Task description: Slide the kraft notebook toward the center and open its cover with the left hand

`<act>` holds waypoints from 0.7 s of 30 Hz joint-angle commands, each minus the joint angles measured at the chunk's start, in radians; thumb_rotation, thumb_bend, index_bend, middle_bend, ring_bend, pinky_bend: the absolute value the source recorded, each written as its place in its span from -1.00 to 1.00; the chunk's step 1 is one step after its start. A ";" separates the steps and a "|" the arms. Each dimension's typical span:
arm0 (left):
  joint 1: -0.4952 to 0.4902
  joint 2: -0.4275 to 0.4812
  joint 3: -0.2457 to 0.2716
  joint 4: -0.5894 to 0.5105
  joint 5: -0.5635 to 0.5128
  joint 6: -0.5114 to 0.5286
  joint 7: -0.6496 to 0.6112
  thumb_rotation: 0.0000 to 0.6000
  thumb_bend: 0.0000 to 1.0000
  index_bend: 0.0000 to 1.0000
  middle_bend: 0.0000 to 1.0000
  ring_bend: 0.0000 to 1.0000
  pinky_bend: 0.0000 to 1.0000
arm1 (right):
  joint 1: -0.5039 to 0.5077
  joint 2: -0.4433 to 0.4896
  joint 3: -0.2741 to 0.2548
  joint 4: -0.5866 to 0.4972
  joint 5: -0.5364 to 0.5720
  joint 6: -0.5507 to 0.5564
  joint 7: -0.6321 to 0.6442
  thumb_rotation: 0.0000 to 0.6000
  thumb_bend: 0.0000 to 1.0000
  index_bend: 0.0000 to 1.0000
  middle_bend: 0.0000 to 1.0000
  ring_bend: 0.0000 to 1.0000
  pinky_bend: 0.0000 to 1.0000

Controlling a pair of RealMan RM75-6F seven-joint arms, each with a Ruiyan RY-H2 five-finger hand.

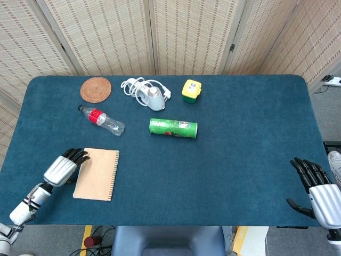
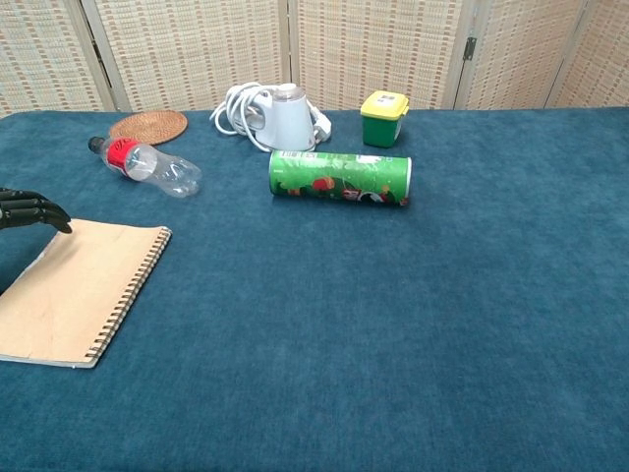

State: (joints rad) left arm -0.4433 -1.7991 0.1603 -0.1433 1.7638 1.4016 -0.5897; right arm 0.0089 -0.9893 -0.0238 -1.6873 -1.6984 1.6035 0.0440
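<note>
- Kraft notebook (image 1: 97, 174) lies closed at the near left of the table (image 1: 240, 160), spiral edge to the right.
- Left robot hand (image 1: 65, 167): fingers extended, holding nothing, fingertips (image 2: 44, 213) at the notebook's far left corner.
- Right robot hand (image 1: 318, 189): spread, idle, near right.
- Advice: press flat on the cover, push rightward evenly to avoid rotation.

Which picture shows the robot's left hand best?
The head view. There the whole left hand shows from above, with its wrist and forearm, fingertips at the left edge of the kraft notebook. The chest view catches only its dark fingertips poking in from the left border, above the notebook's far corner.
</note>
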 commanded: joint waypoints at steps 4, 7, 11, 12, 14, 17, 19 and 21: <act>-0.017 -0.028 0.012 -0.002 0.009 0.044 -0.033 1.00 -0.81 -0.49 -0.59 -0.69 -0.56 | -0.001 0.000 0.001 -0.002 0.004 -0.003 -0.004 1.00 -0.59 -1.00 -0.79 -0.85 -0.77; -0.023 -0.039 0.016 0.002 0.009 0.051 -0.047 1.00 -0.81 -0.47 -0.59 -0.69 -0.56 | -0.001 0.000 0.002 -0.005 0.005 -0.003 -0.007 1.00 -0.59 -1.00 -0.79 -0.85 -0.77; -0.030 -0.053 0.013 0.006 0.002 0.057 -0.070 1.00 -0.81 -0.44 -0.59 -0.69 -0.56 | -0.001 -0.001 0.003 -0.006 0.007 -0.008 -0.010 1.00 -0.59 -1.00 -0.79 -0.85 -0.77; -0.031 -0.056 0.014 0.007 0.002 0.056 -0.073 1.00 -0.81 -0.44 -0.59 -0.69 -0.56 | 0.000 -0.001 0.003 -0.007 0.008 -0.009 -0.011 1.00 -0.59 -1.00 -0.79 -0.85 -0.77; -0.035 -0.060 0.014 0.010 0.000 0.057 -0.077 1.00 -0.81 -0.43 -0.59 -0.69 -0.56 | 0.000 -0.001 0.004 -0.008 0.008 -0.009 -0.012 1.00 -0.59 -1.00 -0.79 -0.85 -0.77; -0.039 -0.069 0.010 0.010 -0.007 0.060 -0.089 1.00 -0.81 -0.41 -0.59 -0.69 -0.56 | -0.001 -0.002 0.005 -0.009 0.009 -0.009 -0.013 1.00 -0.59 -1.00 -0.79 -0.85 -0.77; -0.041 -0.075 0.008 0.009 -0.011 0.060 -0.097 1.00 -0.80 -0.40 -0.59 -0.69 -0.56 | -0.001 -0.002 0.005 -0.010 0.010 -0.010 -0.014 1.00 -0.59 -1.00 -0.79 -0.85 -0.77; -0.042 -0.081 0.007 0.011 -0.013 0.060 -0.102 1.00 -0.74 -0.39 -0.59 -0.69 -0.56 | -0.002 -0.002 0.005 -0.010 0.011 -0.009 -0.014 1.00 -0.59 -1.00 -0.79 -0.85 -0.77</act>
State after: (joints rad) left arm -0.4849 -1.8783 0.1681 -0.1330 1.7516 1.4614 -0.6907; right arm 0.0068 -0.9916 -0.0190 -1.6969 -1.6879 1.5942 0.0299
